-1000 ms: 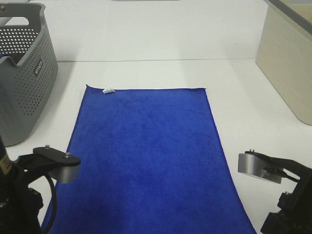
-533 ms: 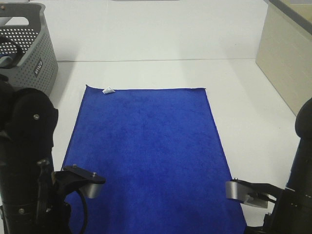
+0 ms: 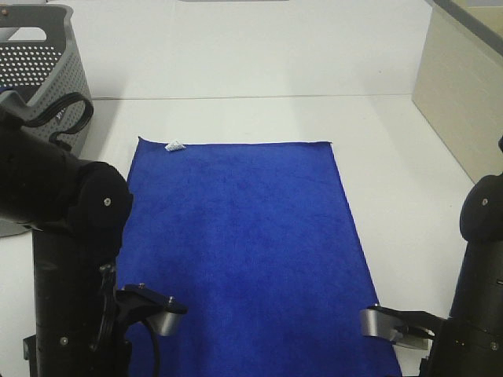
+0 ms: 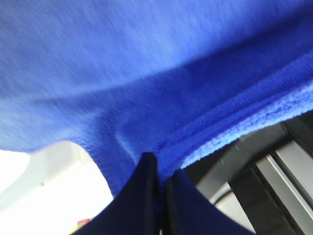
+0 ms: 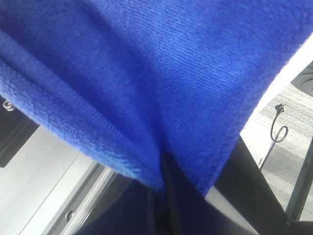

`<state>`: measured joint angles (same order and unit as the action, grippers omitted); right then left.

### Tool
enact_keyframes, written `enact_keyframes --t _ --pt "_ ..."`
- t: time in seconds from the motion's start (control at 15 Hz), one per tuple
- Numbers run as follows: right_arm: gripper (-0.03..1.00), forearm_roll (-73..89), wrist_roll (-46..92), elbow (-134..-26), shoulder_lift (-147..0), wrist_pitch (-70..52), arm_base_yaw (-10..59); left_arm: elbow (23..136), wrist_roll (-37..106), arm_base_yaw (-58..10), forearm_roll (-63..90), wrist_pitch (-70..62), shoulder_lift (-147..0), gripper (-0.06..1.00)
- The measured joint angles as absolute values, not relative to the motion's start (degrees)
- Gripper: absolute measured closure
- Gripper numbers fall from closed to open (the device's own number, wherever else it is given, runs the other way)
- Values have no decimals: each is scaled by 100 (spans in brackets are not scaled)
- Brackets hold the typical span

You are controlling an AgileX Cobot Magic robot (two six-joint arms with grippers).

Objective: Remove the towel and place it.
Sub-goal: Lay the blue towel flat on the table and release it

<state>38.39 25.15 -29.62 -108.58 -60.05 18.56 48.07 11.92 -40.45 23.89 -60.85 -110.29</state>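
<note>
The royal-blue towel (image 3: 244,243) lies spread flat on the white table, its white tag (image 3: 174,145) at the far left corner. Both arms stand at its near end. In the left wrist view my left gripper (image 4: 160,188) is shut, pinching a hemmed near corner of the towel (image 4: 146,73), which bunches at the fingers. In the right wrist view my right gripper (image 5: 164,183) is shut on the other near corner of the towel (image 5: 146,73). The gripper tips are out of the high view, below its bottom edge.
The grey perforated basket (image 3: 47,71) stands at the far left, partly behind the left arm (image 3: 71,236). A beige box (image 3: 464,94) stands at the far right. White table (image 3: 393,157) shows on both sides of the towel.
Both arms have come down and swung in toward the towel's near corners. The left arm now covers much of the basket. The towel's near edge has shifted slightly inward.
</note>
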Motion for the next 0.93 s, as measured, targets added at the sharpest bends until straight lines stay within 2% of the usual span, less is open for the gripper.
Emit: enact_keyframes --t 0.2,0.6,0.73,0.93 --pt "92 3839 2527 -2962 -10858 -6016 1856 4807 1203 -4045 2412 -6234 -11029 93" --pt "82 3678 2527 -2962 -10858 -6142 1856 4807 1203 -4045 2154 -6400 -11029 77" --pt "72 3638 2527 -2962 -10858 -6142 1856 4807 1203 -4045 2108 -6452 -11029 66" --pt "53 3598 2498 -2962 -10858 -6159 1856 4807 1186 -4045 2097 -6583 -11029 43"
